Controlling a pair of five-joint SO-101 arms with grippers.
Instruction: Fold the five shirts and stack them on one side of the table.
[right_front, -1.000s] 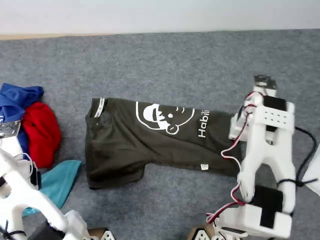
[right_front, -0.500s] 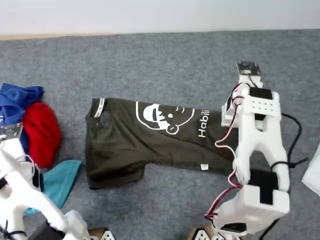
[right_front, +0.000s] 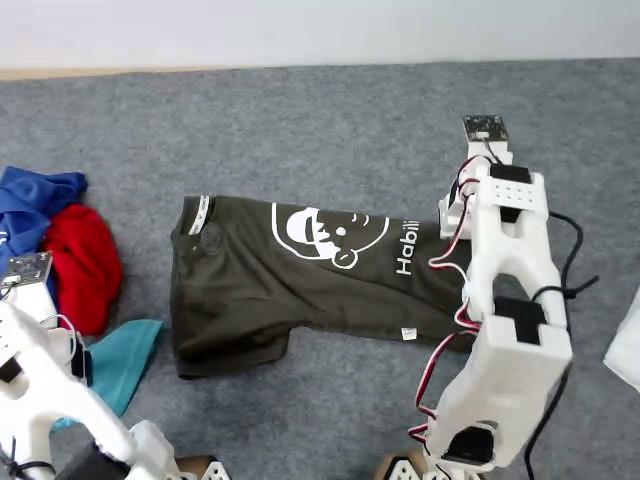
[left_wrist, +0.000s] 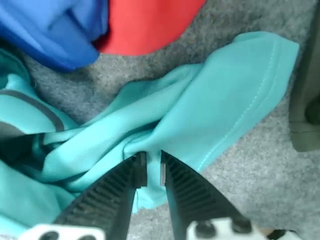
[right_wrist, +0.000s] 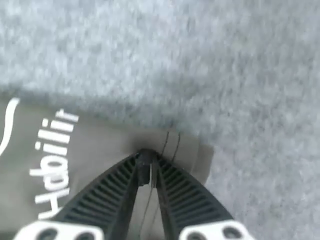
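The right claw (right_wrist: 145, 167) is closed to a thin slit on the hem corner of the olive shirt (right_front: 290, 280); the dark cloth puckers right at the tips, so I read it as a pinch on the fabric and not a mere touch. That shirt lies flat in the middle of the grey desk (right_front: 330, 130), collar end towards the left arm, white print up, hem end under the right arm. The left claw (left_wrist: 151, 167) is likewise drawn nearly together, a bunched fold of the teal shirt (left_wrist: 225, 100) caught between its tips. The teal shirt sits at the left side of the desk, just beside the red shirt (right_front: 80, 260) and the blue shirt (right_front: 35, 200), all three in a loose heap. A white cloth (right_front: 625, 350) shows at the right edge; whether it is a shirt I cannot tell.

The step in hand looks like the crosswise fold of the olive shirt, with the hem gripped and not yet raised; no folded stack is to be seen, so the task seems early. The next move calls for lifting the pinched hem just off the desk and carrying it over towards the collar, grip kept firm; a low drag would likely pull the whole shirt along instead of doubling it.
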